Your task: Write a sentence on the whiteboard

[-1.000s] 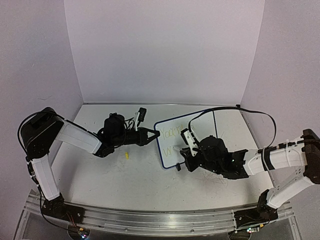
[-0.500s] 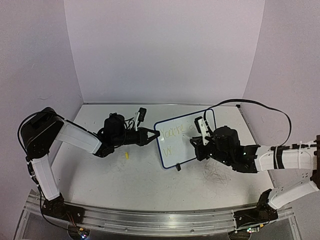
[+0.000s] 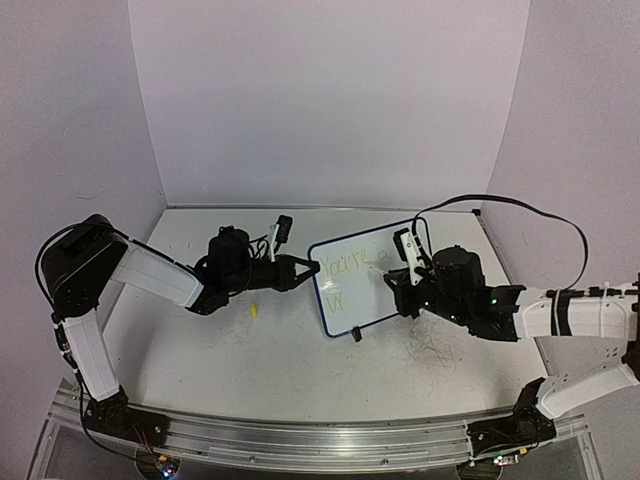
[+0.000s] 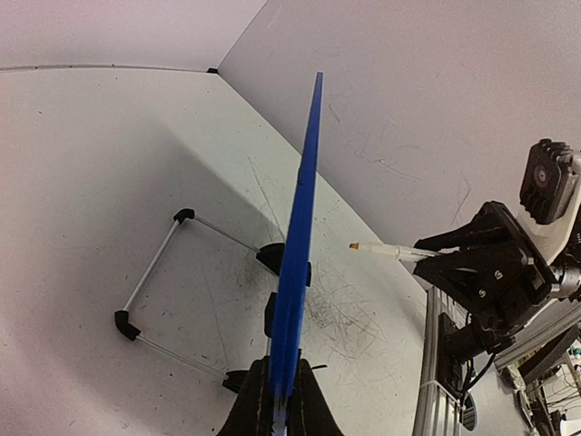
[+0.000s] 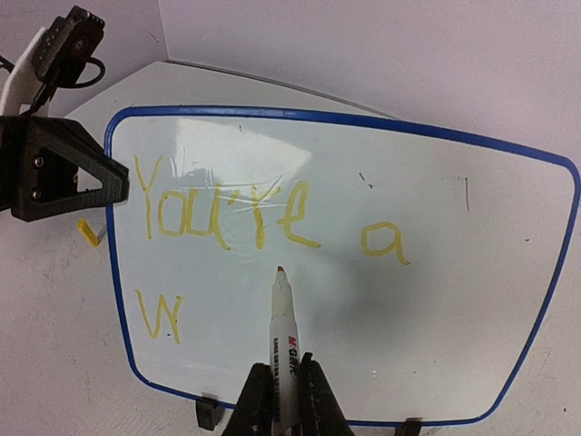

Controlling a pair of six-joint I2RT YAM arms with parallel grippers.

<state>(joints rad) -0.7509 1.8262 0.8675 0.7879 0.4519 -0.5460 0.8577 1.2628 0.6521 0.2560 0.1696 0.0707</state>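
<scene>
The whiteboard [image 3: 372,290] stands upright on its feet at mid table, and my left gripper [image 3: 303,270] is shut on its left edge. Seen edge-on in the left wrist view, the whiteboard's blue rim [image 4: 302,218] runs up from that gripper [image 4: 280,401]. The sentence [image 5: 227,211] reads "You're a" in yellow, with a lone "W" [image 5: 159,315] on the line below. My right gripper [image 5: 282,400] is shut on a white marker [image 5: 283,331]. The marker's tip points at the bare board under "You're". In the left wrist view the marker [image 4: 390,249] hangs a short gap off the board face.
A small yellow cap [image 3: 254,310] lies on the table left of the board. The board's wire stand [image 4: 156,270] reaches out behind it. Old scribble marks [image 3: 436,350] cover the table on the right. Lilac walls close in the back and both sides.
My right arm has swung right and up from beside the "W", carrying the marker to mid board. The left arm and the board have stayed still.
</scene>
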